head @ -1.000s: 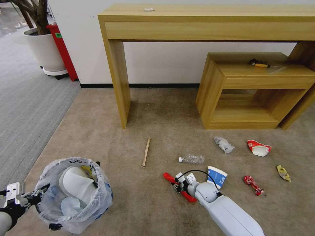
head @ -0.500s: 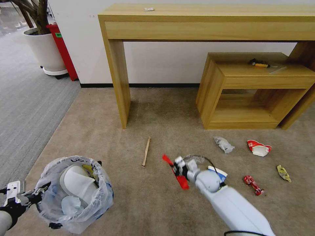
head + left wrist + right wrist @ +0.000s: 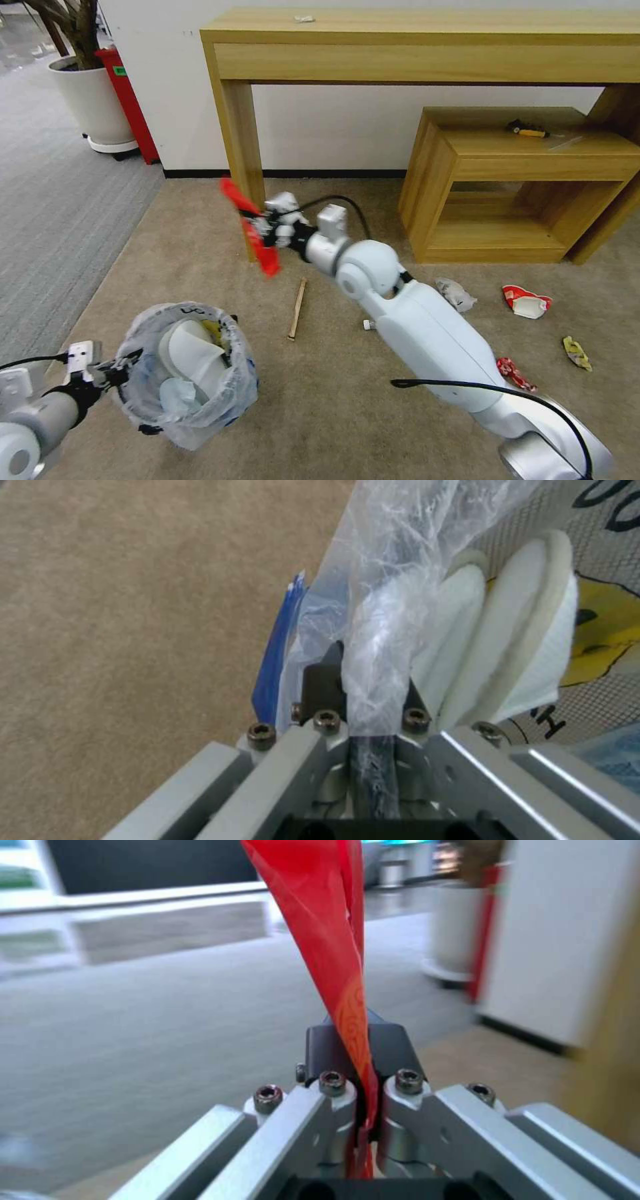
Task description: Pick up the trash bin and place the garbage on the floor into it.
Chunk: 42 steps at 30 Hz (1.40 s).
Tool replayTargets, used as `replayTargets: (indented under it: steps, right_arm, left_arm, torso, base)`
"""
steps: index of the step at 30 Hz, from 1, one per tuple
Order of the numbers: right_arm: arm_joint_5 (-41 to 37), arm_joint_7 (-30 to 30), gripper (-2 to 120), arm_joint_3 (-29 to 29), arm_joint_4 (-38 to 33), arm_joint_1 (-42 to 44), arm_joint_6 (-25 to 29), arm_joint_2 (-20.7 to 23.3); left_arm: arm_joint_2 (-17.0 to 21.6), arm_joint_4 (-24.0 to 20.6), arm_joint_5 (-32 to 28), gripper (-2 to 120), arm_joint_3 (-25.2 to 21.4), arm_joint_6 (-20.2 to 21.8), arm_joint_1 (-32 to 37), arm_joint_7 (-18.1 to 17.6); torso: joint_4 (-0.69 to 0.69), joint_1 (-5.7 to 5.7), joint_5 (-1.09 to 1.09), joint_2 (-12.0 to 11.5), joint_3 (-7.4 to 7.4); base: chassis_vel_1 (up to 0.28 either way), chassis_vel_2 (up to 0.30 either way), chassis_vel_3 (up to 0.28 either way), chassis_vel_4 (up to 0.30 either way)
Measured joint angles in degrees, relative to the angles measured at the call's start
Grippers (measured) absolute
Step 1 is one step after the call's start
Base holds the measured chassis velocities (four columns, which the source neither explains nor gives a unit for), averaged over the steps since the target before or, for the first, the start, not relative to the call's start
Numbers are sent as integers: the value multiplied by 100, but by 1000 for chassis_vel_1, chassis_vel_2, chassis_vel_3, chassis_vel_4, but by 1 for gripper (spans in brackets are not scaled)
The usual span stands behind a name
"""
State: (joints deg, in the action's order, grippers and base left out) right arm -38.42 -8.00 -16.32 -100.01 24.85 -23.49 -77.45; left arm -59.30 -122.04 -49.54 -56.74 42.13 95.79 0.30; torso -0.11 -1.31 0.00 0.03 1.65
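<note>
Right end effector (image 3: 260, 230) has lifted red wrapper (image 3: 250, 223) binward.

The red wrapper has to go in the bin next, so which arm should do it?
The right arm. Its end effector is already shut on the red wrapper, held up in the air beyond the trash bin. The left end effector is busy clamping the bin's rim, so it probably can't help.

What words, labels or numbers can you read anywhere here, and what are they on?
Bag lining the trash bin: black letters, cut off and creased; no whole word reads.
Green label on the red object: too small to read.
Red wrapper in the right hand: pale print, not legible.
</note>
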Motion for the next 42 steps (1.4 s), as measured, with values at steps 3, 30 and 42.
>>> replayTargets:
  steps: [3,30,42]
  right_arm:
    - [-231,233,0,-422,-68,13,-3,-179]
    - [216,1007,59,-1506,-107,755,91,-240]
    - [249,1300,97,-870,-459,924,25,-139]
  left_arm:
    - [196,38,-120,0,178,0,-68,-156]
    - [359,-35,-476,0,116,0,0,-340]
    - [297,123,-363,0,-100,0,72,-130]
  torso:
    - [0,0,-1,0,0]
    - [-1,0,2,0,-1]
    - [0,0,2,0,0]
  base:
    - [0,0,0,0]
    - [0,0,0,0]
    - [0,0,0,0]
